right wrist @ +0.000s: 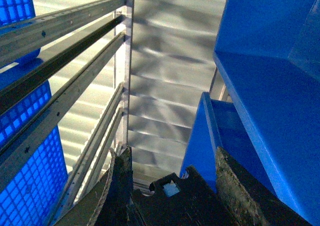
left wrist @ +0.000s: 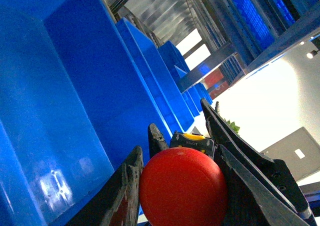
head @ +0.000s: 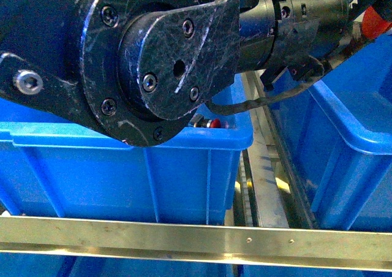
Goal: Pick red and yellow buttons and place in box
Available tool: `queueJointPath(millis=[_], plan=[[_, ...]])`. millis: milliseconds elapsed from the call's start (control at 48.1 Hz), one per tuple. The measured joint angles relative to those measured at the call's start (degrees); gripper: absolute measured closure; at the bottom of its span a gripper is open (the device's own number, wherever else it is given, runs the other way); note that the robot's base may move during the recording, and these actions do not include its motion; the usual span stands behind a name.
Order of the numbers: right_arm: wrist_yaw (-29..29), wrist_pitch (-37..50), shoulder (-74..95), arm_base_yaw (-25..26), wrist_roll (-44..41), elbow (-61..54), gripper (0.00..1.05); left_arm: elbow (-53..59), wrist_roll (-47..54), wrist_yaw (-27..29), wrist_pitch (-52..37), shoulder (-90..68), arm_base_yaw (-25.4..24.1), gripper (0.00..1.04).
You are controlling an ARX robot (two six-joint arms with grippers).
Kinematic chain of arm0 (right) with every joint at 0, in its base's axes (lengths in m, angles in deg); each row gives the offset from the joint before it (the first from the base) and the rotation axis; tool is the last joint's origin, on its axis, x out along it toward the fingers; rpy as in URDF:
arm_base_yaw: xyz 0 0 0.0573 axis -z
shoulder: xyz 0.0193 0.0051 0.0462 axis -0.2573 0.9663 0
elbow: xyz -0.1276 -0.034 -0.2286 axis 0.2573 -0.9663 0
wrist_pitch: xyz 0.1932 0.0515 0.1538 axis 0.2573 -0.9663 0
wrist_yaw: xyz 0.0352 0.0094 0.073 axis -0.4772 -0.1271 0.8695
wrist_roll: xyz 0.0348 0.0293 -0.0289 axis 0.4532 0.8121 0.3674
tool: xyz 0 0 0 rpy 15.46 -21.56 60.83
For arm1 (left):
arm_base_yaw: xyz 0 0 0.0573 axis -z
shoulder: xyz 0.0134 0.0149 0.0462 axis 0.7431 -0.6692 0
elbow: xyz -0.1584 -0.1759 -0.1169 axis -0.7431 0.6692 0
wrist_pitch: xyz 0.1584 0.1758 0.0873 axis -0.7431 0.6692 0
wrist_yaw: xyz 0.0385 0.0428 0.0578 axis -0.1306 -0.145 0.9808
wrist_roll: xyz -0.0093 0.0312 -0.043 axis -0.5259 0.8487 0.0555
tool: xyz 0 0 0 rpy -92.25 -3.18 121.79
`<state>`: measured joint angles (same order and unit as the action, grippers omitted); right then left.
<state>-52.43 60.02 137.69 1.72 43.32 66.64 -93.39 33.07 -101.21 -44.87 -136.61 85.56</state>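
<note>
In the left wrist view my left gripper is shut on a red button: its round red cap fills the gap between the black fingers. A black part with a yellow top shows just behind the cap. A blue box wall rises close beside this gripper. My right gripper holds a black part between its fingers. In the front view a second red button peeks over the rim of the left blue box, under a black arm joint. No yellow button is in view.
Another blue box stands to the right, across a gap with metal rails. A metal bar crosses the front. The right wrist view shows rack rails and blue bins. A red-orange shape sits at the top right edge of the front view.
</note>
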Motion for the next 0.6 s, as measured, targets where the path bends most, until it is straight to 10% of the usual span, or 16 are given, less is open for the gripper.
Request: queueJointPath(millis=[333, 603], plan=[[1.7, 1.36, 0.74, 0.74, -2.86, -0.66, 0.65, 0.0, 0.74, 9.11, -4.63, 1.33, -1.62, 0.07], [3.54, -0.92, 2.1, 2.86, -10.01, 0.22, 0.65, 13.46, 12.48, 16.26, 7.23, 23.02, -6.93, 0.08]])
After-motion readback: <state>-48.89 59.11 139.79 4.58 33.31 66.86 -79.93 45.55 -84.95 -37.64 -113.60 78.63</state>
